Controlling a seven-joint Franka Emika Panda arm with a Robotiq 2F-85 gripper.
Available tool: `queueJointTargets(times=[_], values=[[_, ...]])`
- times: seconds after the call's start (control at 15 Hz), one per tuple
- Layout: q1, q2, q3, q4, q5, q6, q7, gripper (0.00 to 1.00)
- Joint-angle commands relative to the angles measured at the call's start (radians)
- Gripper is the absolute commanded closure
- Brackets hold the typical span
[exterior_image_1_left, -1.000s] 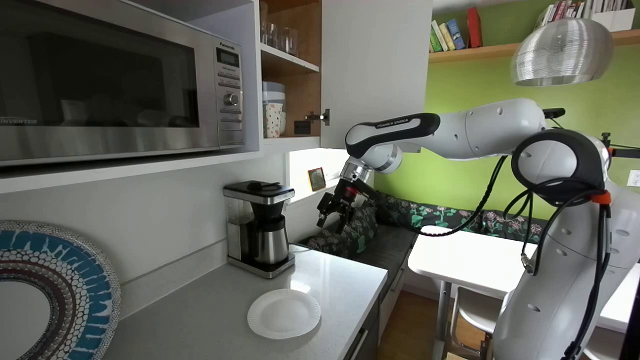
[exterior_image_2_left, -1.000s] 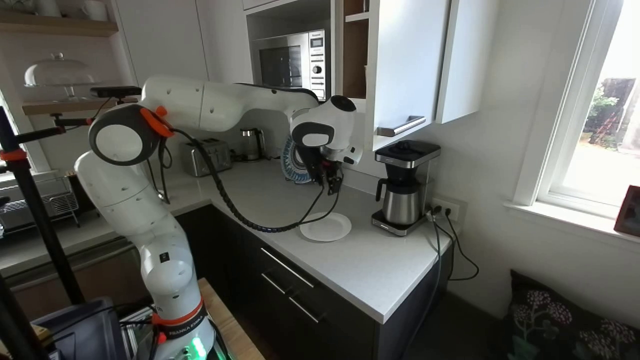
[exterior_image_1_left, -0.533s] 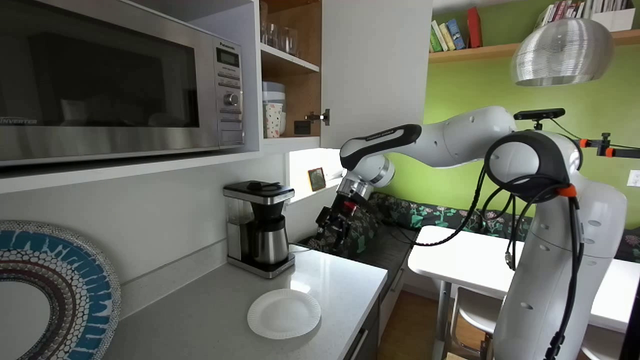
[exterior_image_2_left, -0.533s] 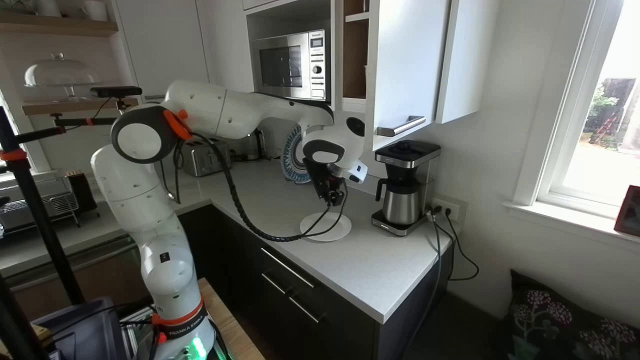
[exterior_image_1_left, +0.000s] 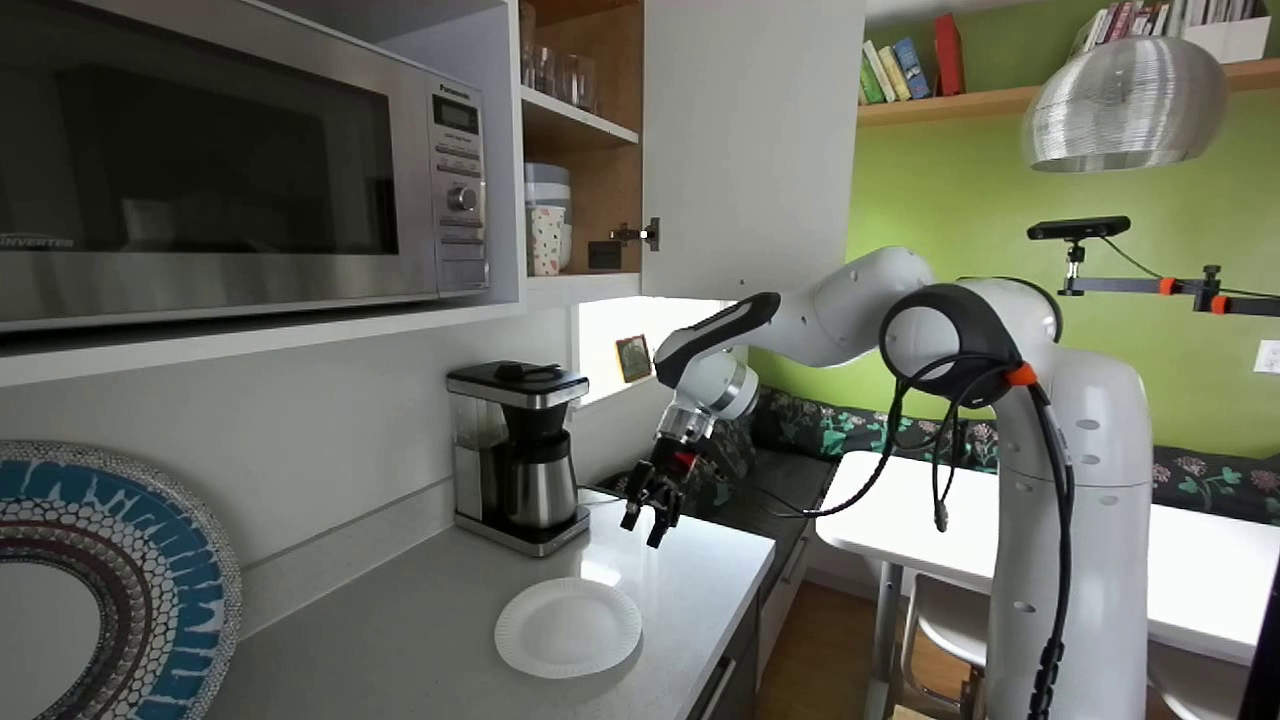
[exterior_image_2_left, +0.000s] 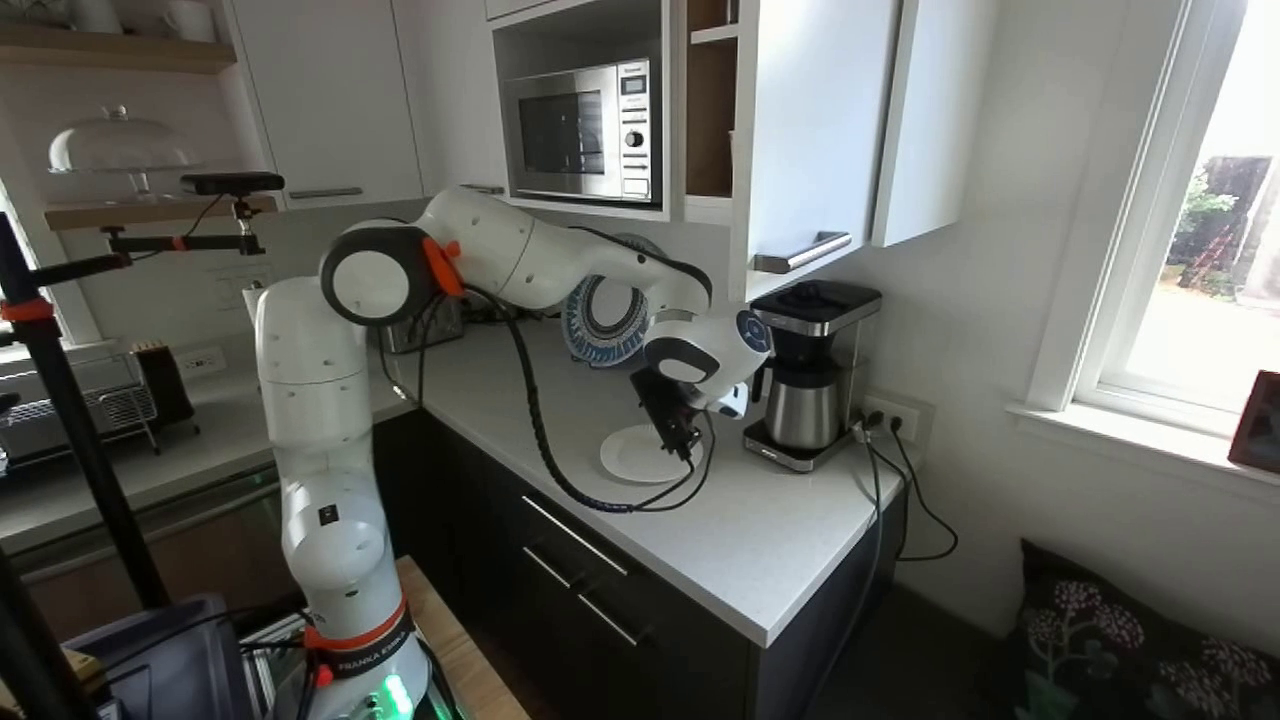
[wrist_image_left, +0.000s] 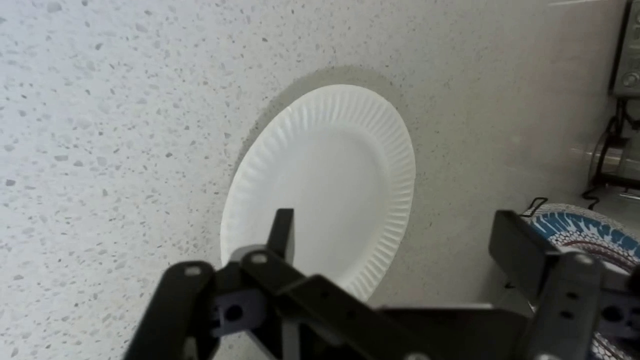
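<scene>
You have a pale grey bench (exterior_image_1_left: 685, 585), its top flecked with darker chips in your wrist view and shining near its free end in an exterior view. On it lies a white plate (wrist_image_left: 332, 192) with a fluted rim, flat, its shadow (wrist_image_left: 350, 75) showing along one edge. Near the plate but apart from it, you'll find a coffee maker (exterior_image_1_left: 490, 465) standing close to the wall (exterior_image_1_left: 370, 450), a metal carafe (exterior_image_1_left: 545, 490) set on its base. Farther along, a patterned round platter (exterior_image_2_left: 603, 342) stands on edge by the wall. Past that you can make out a toaster (exterior_image_2_left: 446, 326), partly hidden, and, around the corner, a dark upright block (exterior_image_2_left: 165, 390).
</scene>
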Motion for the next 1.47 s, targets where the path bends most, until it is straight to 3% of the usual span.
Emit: queueJointTargets(times=[0.0, 0.67, 1.4], values=[[-0.033, 0.1, 0.024, 0.07, -0.001, -0.015, -0.068, 0.0], [-0.067, 0.243, 0.078, 0.158, 0.006, 0.033, -0.118, 0.0], [-0.083, 0.294, 0.124, 0.151, 0.028, 0.11, -0.173, 0.0]])
